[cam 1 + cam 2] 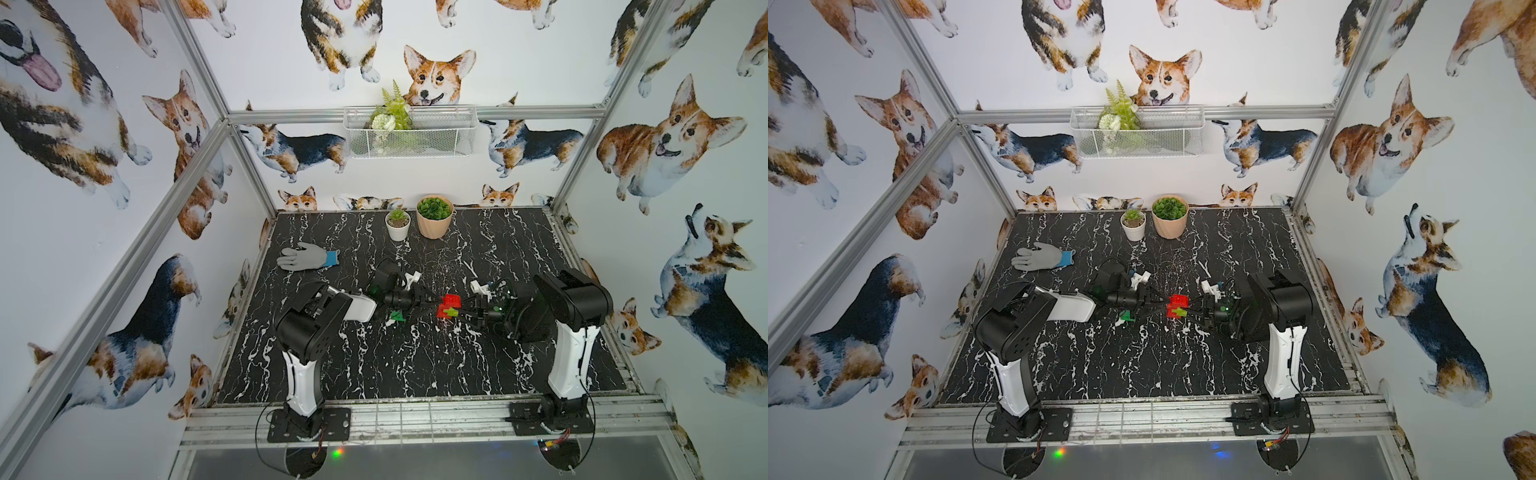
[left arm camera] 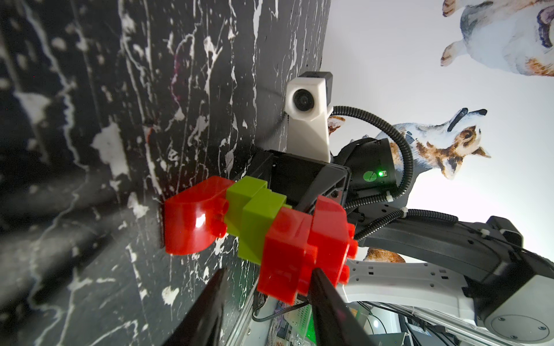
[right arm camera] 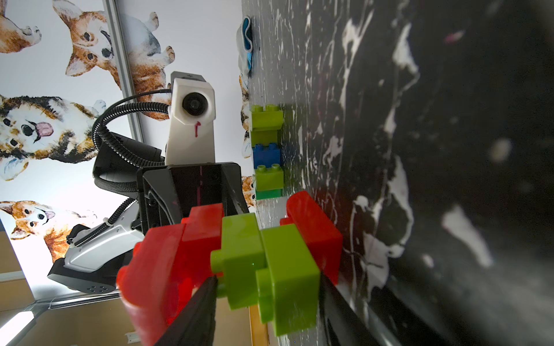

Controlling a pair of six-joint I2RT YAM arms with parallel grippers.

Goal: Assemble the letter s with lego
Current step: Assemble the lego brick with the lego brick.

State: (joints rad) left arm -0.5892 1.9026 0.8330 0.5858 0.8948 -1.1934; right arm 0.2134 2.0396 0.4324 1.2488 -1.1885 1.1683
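A joined piece of lego (image 1: 449, 306) (image 1: 1177, 307) hangs between both arms in both top views: a curved red brick (image 2: 195, 218) close against the table, two lime bricks (image 2: 254, 215) in the middle, red bricks (image 2: 299, 248) at the other end. My right gripper (image 3: 269, 278) is shut on the lime bricks (image 3: 269, 263), a finger against each side. My left gripper (image 2: 269, 269) is open around the red end: one finger touches it, the other stands apart. A second stack (image 3: 267, 149) of lime, blue and dark green bricks rests on the table, partly hidden under the left gripper (image 1: 432, 305).
A grey glove (image 1: 305, 256) with a blue cuff lies at the back left of the black marble table (image 1: 415, 365). A white plant pot (image 1: 397, 226) and a larger tan pot (image 1: 434, 218) stand at the back. A wire basket (image 1: 409, 133) hangs on the back wall.
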